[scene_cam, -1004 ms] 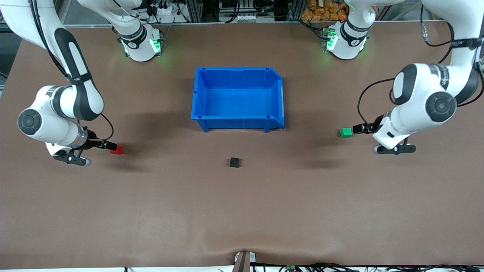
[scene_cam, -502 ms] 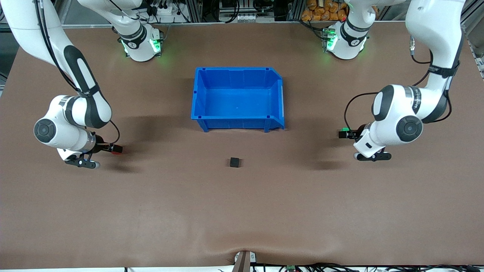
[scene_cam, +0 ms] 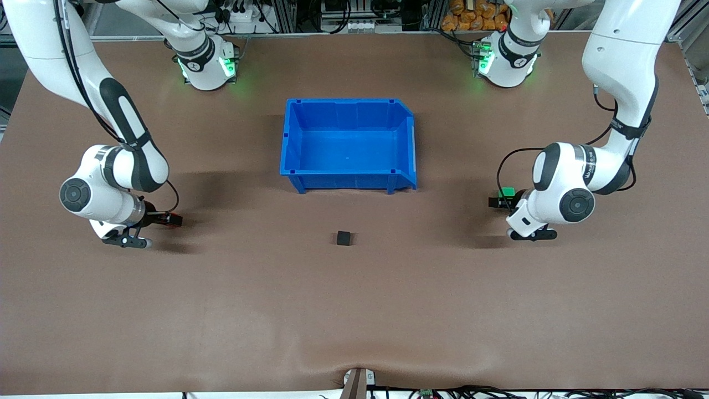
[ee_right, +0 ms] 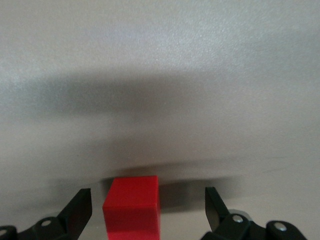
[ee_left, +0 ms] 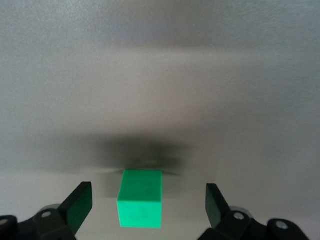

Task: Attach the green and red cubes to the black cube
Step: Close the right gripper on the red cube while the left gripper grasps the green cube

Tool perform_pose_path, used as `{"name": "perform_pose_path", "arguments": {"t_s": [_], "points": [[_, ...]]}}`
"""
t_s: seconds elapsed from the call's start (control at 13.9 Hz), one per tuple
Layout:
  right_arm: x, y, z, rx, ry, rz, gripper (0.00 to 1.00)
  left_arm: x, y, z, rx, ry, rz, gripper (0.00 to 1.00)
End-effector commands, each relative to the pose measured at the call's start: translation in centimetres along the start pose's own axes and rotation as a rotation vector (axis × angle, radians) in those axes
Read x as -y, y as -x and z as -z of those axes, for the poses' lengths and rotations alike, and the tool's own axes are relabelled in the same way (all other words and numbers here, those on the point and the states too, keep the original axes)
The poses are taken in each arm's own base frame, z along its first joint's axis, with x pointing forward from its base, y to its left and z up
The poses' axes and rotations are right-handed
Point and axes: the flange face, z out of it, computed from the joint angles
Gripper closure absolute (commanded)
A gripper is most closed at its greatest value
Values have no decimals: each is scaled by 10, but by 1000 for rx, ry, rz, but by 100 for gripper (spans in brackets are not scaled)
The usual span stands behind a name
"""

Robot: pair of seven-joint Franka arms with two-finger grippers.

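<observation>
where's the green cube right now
The green cube sits on the table toward the left arm's end, level with the blue bin's front wall. In the left wrist view it lies between the open left gripper's fingers, untouched.

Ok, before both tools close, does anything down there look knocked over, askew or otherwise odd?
Nothing stands out. The green cube sits flat between the open left tool, the red cube between the open right tool. The black cube lies alone, nearer the front camera than the upright blue bin.
</observation>
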Motion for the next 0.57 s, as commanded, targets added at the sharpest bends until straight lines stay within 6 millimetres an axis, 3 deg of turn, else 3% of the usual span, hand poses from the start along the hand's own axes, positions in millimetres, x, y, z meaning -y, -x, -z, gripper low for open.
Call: {"name": "perform_pose_path", "arguments": {"t_s": [0.0,0.07,0.29,0.43,0.5], "points": [[-1,2,0,-8,4,17,0,-2,0,0,-6,-16,31,0],[0,2,-1,-8,4,18,3,-2,0,-2,-3,-17,34,0],[-1,-1,0,-13,2,16,50,-1,0,-8,9,-17,35,8],[-1,-1,-1,-11,2,16,95,-1,3,-13,24,-20,33,12],[-1,-1,-1,-10,2,16,100,0,5,-15,32,-21,33,14]]}}
